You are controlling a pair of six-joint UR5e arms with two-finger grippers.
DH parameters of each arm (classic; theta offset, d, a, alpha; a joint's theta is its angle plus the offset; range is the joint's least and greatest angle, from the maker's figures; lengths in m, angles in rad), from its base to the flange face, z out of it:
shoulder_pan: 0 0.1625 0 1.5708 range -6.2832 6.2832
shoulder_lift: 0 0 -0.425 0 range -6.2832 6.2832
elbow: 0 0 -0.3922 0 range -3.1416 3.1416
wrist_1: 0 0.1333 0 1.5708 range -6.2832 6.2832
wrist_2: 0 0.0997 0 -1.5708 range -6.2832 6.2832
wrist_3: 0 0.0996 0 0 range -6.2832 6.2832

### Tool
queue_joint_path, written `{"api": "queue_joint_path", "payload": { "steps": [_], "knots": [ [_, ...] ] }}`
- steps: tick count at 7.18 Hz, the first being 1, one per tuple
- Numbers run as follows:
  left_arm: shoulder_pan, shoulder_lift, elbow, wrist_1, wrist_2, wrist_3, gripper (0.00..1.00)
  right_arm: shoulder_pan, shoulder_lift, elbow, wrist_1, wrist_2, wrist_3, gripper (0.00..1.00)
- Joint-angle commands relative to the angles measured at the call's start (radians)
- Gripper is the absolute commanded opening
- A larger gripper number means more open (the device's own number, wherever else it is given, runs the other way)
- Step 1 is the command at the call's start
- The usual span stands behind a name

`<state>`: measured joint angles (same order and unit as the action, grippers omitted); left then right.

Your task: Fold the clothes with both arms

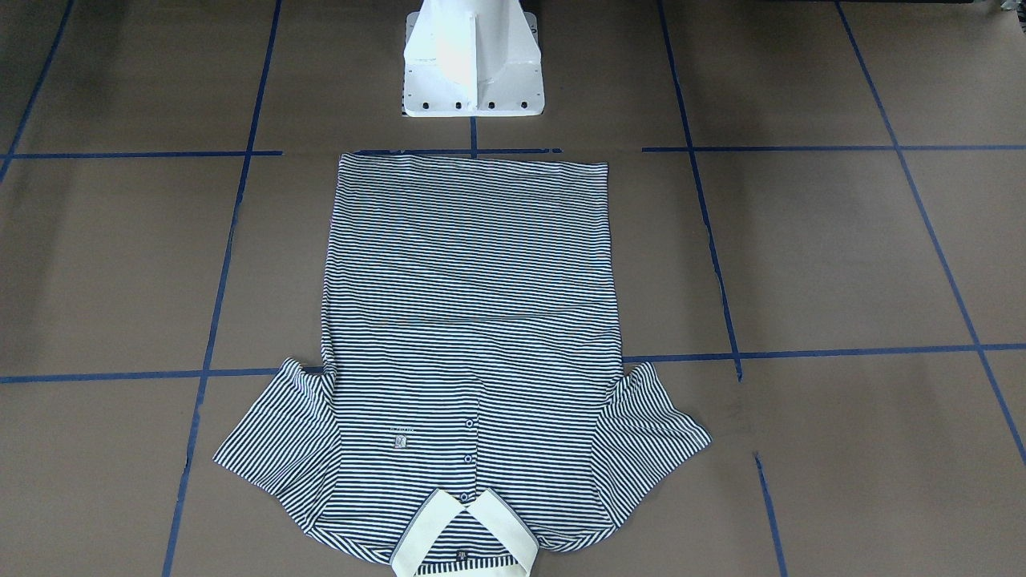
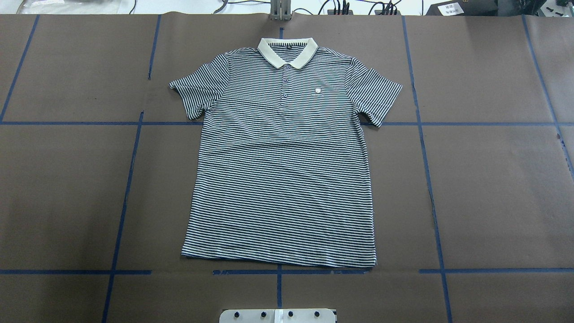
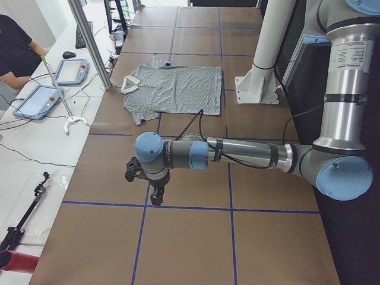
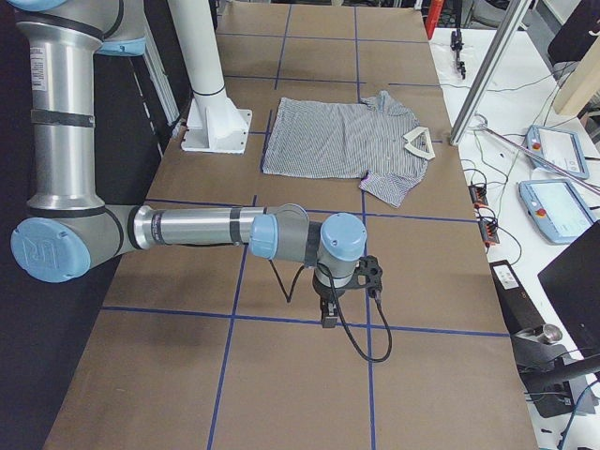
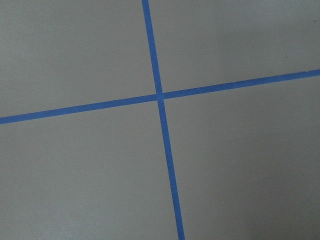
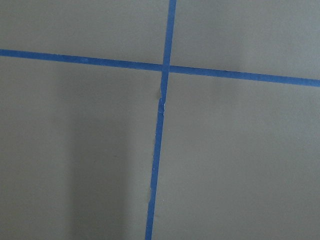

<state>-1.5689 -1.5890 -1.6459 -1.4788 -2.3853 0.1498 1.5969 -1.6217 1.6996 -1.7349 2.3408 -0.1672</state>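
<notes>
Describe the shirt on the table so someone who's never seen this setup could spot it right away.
Start at the brown table marked with a blue tape grid. In front of the white pedestal base, the polo shirt lies flat, face up, hem toward the base and collar away. It is the only striped thing there: thin navy-and-white stripes, cream collar.

Overhead and front views oppose, sharing shirt (image 2: 278, 170); wrist views close above table (image 5: 75, 50).
</notes>
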Motion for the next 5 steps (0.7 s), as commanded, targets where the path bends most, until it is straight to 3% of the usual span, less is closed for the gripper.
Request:
{"api": "queue_joint_path", "payload": {
  "steps": [1,3,5],
  "knots": [
    [-0.002,-0.003,0.0,0.0,0.0,-0.004,1.0,0.0,0.016,0.005,0.0,-0.002,0.015,1.0],
    [-0.002,-0.035,-0.024,-0.005,-0.002,-0.006,1.0,-0.018,0.066,0.008,0.0,0.002,0.093,1.0],
    [0.004,-0.188,-0.022,-0.052,0.018,-0.006,1.0,-0.053,0.123,-0.003,0.059,0.006,0.15,1.0]
  ]
}}
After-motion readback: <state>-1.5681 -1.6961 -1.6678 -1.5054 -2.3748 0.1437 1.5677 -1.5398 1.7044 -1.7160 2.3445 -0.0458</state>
